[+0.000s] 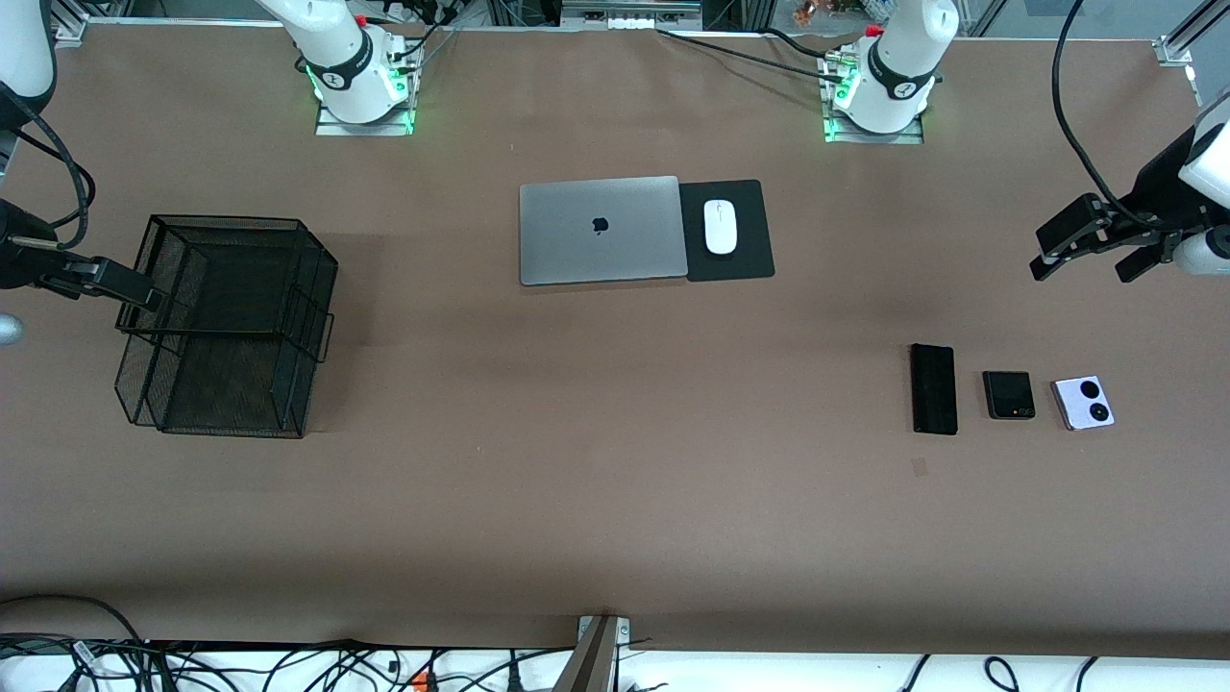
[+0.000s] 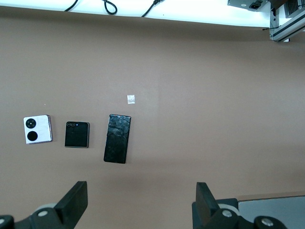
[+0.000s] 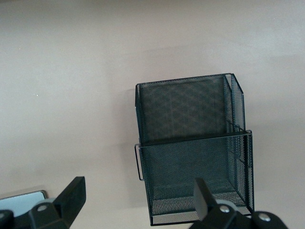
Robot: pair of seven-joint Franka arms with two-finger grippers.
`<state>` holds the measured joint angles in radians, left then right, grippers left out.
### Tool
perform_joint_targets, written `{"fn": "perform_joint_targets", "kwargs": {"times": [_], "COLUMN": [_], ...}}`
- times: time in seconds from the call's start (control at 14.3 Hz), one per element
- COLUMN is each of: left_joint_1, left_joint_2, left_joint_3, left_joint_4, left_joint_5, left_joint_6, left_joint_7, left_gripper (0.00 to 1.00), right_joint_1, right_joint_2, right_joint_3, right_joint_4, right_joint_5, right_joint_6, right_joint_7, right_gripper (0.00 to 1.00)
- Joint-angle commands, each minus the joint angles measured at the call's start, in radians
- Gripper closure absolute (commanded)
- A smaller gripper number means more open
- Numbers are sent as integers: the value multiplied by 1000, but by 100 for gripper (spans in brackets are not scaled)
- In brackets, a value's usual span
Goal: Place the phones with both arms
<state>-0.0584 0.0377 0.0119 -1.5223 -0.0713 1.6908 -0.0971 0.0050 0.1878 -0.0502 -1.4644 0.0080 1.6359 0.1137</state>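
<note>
Three phones lie in a row on the brown table toward the left arm's end. They are a long black slab (image 1: 933, 388) (image 2: 117, 138), a small squarish black one (image 1: 1008, 395) (image 2: 76, 134), and a lavender-white one with two black circles (image 1: 1083, 403) (image 2: 37, 129). My left gripper (image 1: 1095, 258) (image 2: 141, 193) hangs open over bare table, apart from the phones, with nothing between its fingers. My right gripper (image 3: 138, 200) hangs open and empty at the right arm's end, over the edge of the mesh basket. In the front view one of its fingers (image 1: 120, 281) shows beside the basket.
A black wire mesh basket (image 1: 226, 223) (image 3: 190, 78) stands at the right arm's end. A shut silver laptop (image 1: 601, 229) lies mid-table beside a white mouse (image 1: 720, 227) on a black pad (image 1: 745, 259). A small tape patch (image 2: 131, 98) marks the table near the long phone.
</note>
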Motion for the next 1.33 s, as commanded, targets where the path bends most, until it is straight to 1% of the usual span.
{"fn": "perform_joint_targets", "kwargs": {"times": [0.0, 0.77, 1.12, 1.26], "left_joint_1": [5, 5, 6, 5], "left_joint_2": [-22, -16, 11, 42], "left_joint_3": [0, 7, 11, 10], "left_joint_4": [-18, -16, -13, -7], "left_joint_5": [-8, -8, -4, 34], "left_joint_6": [-8, -8, 1, 4], "left_joint_7": [19, 19, 19, 19], "left_gripper": [0, 0, 0, 0], "right_joint_1": [-2, -2, -2, -2], "right_joint_2": [-8, -8, -8, -8], "right_joint_3": [-2, -2, -2, -2], "right_joint_4": [3, -1, -1, -1], "right_joint_5": [20, 20, 20, 20], "right_joint_6": [-11, -13, -13, -13], "right_joint_7": [3, 3, 1, 1], "right_gripper": [0, 0, 0, 0]}}
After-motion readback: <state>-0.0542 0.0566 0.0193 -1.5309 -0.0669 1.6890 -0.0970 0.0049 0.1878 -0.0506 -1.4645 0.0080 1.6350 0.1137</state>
